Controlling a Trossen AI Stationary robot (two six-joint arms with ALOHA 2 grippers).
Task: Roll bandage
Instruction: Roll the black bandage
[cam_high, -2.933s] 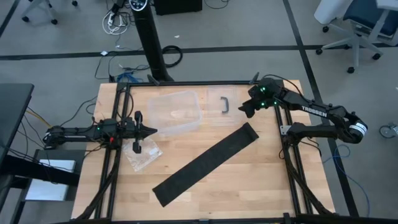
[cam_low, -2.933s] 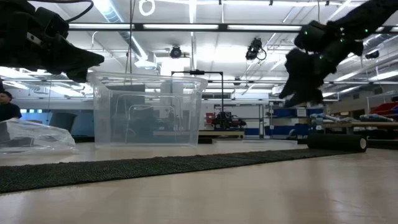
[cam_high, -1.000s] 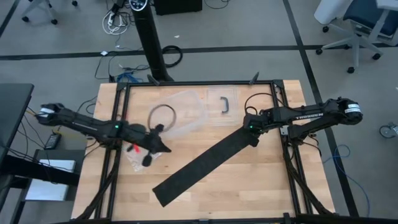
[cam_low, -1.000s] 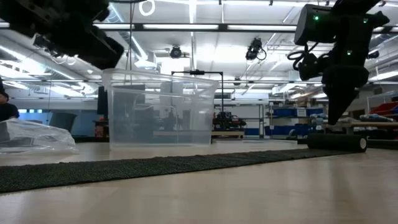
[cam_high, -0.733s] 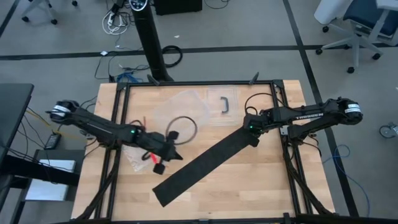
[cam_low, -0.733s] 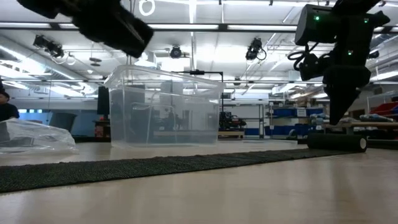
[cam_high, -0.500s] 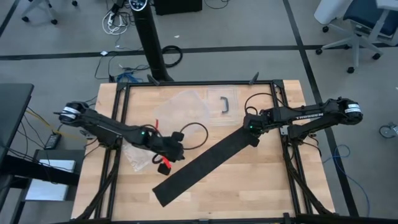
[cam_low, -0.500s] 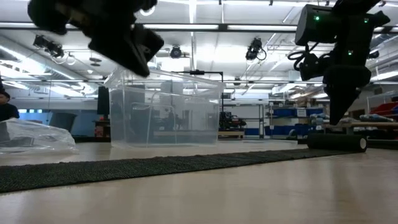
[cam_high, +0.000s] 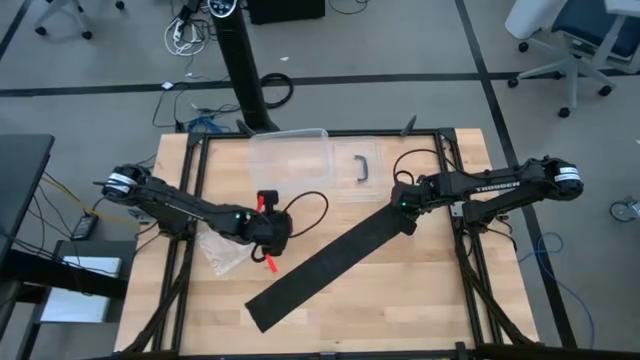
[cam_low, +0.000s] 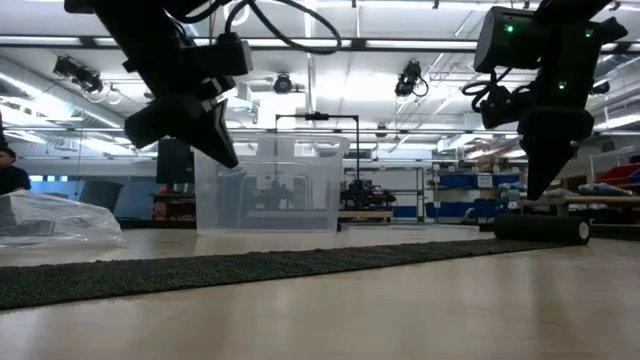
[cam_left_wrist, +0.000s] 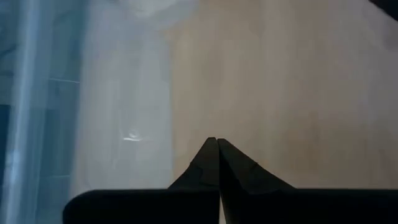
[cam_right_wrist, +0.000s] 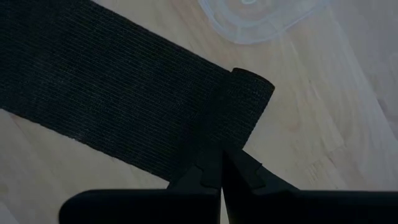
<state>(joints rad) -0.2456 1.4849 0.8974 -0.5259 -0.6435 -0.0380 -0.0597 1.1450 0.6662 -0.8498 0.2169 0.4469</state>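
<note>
The bandage (cam_high: 330, 262) is a long black strip lying flat and slanting across the table, from near left to far right. Its far right end is turned into a small roll (cam_right_wrist: 249, 87) (cam_low: 540, 229). My right gripper (cam_high: 405, 208) (cam_right_wrist: 219, 149) is shut and points down at that rolled end. My left gripper (cam_high: 272, 256) (cam_low: 226, 158) is shut and tipped downward. It hangs well above the bare wood between a clear plastic bag (cam_high: 225, 250) and the strip's middle, with nothing between its fingers (cam_left_wrist: 217, 142). My right gripper's shut fingertips (cam_right_wrist: 211, 163) come from above, over the strip just beside the rolled end (cam_right_wrist: 239, 109). They do not touch the bandage.
A clear plastic box (cam_high: 290, 150) (cam_low: 272, 185) stands at the far middle. Its lid with a black handle (cam_high: 362, 165) lies to its right. The crinkly bag (cam_low: 55, 220) lies at the left. Bare wood shows at the near right of the strip (cam_high: 400, 290).
My left gripper has swung toward the table's right, closer to the bandage, tipping downward and rolling as it went, and has stayed shut. The clear box has slid toward the far edge. The bandage lies as it did.
</note>
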